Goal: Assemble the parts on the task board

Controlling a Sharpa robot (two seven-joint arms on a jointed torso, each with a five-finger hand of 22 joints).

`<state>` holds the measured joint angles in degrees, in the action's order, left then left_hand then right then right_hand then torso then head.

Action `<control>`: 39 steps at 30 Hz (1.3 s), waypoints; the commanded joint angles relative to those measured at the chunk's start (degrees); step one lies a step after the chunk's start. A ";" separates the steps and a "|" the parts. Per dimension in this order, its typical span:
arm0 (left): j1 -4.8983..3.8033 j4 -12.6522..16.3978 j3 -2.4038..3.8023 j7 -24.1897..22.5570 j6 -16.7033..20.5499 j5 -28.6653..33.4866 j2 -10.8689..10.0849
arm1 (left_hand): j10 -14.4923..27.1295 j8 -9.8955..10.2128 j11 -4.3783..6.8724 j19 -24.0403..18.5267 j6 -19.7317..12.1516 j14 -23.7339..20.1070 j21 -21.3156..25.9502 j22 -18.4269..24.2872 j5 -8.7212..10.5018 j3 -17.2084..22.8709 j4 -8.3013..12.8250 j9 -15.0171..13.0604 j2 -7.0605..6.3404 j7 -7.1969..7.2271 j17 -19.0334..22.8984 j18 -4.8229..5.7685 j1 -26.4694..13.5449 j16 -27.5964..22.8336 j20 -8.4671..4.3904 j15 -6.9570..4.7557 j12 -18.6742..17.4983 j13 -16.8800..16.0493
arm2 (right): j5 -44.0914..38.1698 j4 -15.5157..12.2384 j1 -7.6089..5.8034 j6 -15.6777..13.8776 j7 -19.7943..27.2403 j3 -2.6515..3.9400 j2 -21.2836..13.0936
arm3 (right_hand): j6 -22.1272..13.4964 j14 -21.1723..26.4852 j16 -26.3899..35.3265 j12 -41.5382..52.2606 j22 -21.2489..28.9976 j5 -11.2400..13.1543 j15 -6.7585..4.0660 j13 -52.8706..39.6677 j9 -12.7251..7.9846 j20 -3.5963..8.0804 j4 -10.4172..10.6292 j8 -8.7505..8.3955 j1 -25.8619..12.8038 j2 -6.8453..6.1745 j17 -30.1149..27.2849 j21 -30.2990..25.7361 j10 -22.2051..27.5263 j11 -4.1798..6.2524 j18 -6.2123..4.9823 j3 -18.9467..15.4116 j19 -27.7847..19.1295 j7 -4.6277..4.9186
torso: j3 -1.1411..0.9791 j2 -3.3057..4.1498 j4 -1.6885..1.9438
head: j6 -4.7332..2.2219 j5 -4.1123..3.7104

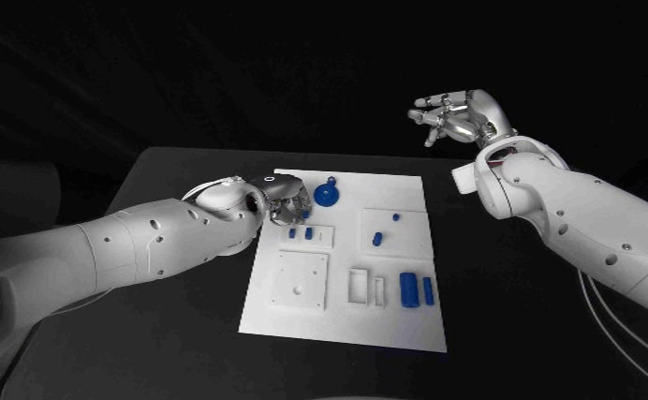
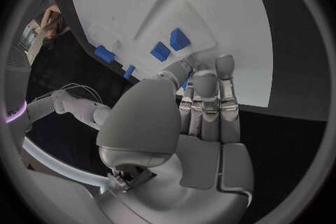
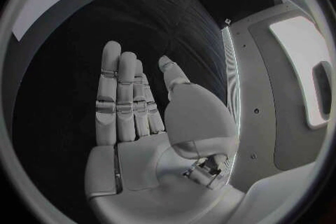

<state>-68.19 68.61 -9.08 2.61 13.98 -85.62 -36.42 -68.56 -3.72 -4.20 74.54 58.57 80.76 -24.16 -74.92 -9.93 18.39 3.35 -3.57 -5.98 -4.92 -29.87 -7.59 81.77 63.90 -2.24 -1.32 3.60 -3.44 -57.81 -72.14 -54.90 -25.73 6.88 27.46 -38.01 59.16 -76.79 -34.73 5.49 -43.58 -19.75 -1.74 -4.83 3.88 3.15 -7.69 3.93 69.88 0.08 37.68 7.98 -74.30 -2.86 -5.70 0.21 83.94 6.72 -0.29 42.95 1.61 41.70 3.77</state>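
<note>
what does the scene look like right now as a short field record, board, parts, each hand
board: white rectangular task board lying flat on the black table
parts: round blue part with a stem near the board's far edge; two small blue blocks by the left hand; small blue peg mid-board; two blue cylinders lying flat near the right edge
left hand: silver left hand low over the board's far left corner, fingers curled, nothing visibly held
right hand: silver right hand raised off the table, fingers apart, holding nothing
</note>
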 commanded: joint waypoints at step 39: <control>-2.20 -0.07 4.02 -13.13 11.63 60.92 -5.16 | -0.30 0.08 -0.86 -11.06 6.09 -7.84 20.14 11.87 0.43 0.51 2.16 -0.23 1.88 -1.86 16.74 3.25 -2.95 -46.49 2.15 2.75 -0.18 0.08 | -42.40 -3.99 9.42 14.89 -15.15 -2.22 -1.29 | 6.02 -5.21 -9.21 -2.04 -13.71 11.22 -0.34 1.33 -0.09 0.32 -6.03 -0.36 -0.71 -7.20 4.57 13.48 3.11 -0.46 -2.12 26.81 1.87 -0.67 | 0.76 -2.01 0.08 | -0.63 -3.03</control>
<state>-70.17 67.87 -5.15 -5.53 27.77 -36.83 -41.42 -69.49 -3.81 -4.84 64.22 64.58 73.47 -4.92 -63.74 -9.48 18.59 5.61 -3.86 -3.91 -6.35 -13.98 -4.88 79.30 19.55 -0.40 1.05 3.59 -3.44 -92.48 -75.89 -45.74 -12.87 -4.92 25.42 -39.49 65.66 -81.82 -43.71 3.67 -57.23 -8.89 -2.23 -3.59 3.85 3.50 -13.78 3.77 69.15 -6.72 42.34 21.29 -71.61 -3.35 -7.96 26.80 84.04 5.98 0.26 41.63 1.57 40.85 0.99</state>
